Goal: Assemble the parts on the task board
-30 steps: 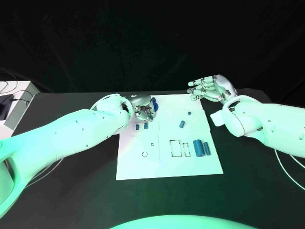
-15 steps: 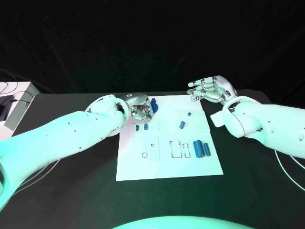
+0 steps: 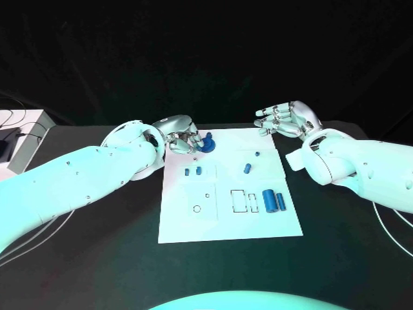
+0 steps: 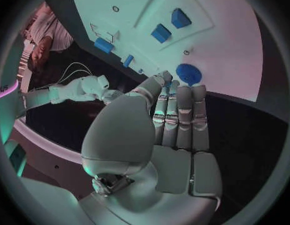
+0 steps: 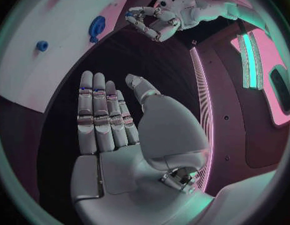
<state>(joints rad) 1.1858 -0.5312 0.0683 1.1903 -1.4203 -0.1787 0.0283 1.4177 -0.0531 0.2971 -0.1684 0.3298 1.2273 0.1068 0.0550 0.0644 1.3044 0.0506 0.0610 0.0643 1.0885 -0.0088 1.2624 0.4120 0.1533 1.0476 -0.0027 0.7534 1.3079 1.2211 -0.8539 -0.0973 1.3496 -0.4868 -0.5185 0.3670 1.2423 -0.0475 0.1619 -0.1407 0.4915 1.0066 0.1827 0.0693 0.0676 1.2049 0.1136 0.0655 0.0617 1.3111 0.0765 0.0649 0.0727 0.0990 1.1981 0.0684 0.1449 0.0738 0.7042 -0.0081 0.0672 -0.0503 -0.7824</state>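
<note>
The white task board [image 3: 227, 226] lies mid-table. My left hand [image 3: 181, 139] hovers over its far left corner and pinches a small blue piece at its fingertips; a round blue toothed part [image 3: 208, 143] on the board shows in the left wrist view. Two small blue pieces [image 3: 193, 172] lie just in front of that hand. Further right lie a tiny blue piece [image 3: 256, 154], a short one [image 3: 248, 168] and two blue cylinders [image 3: 274, 201] beside rectangular slots [image 3: 237, 200]. My right hand [image 3: 286, 119] is raised beyond the far right corner, fingers apart, holding nothing.
A white box [image 3: 16, 152] with a mouse and cables stands at the table's left edge. The black table [image 3: 95, 258] surrounds the board. In the right wrist view, the left hand [image 5: 151, 22] is seen past the board's edge [image 5: 32, 80].
My left hand has lifted off the board and drawn back towards the far left corner, leaving the blue toothed part on the board. The right hand has stayed put.
</note>
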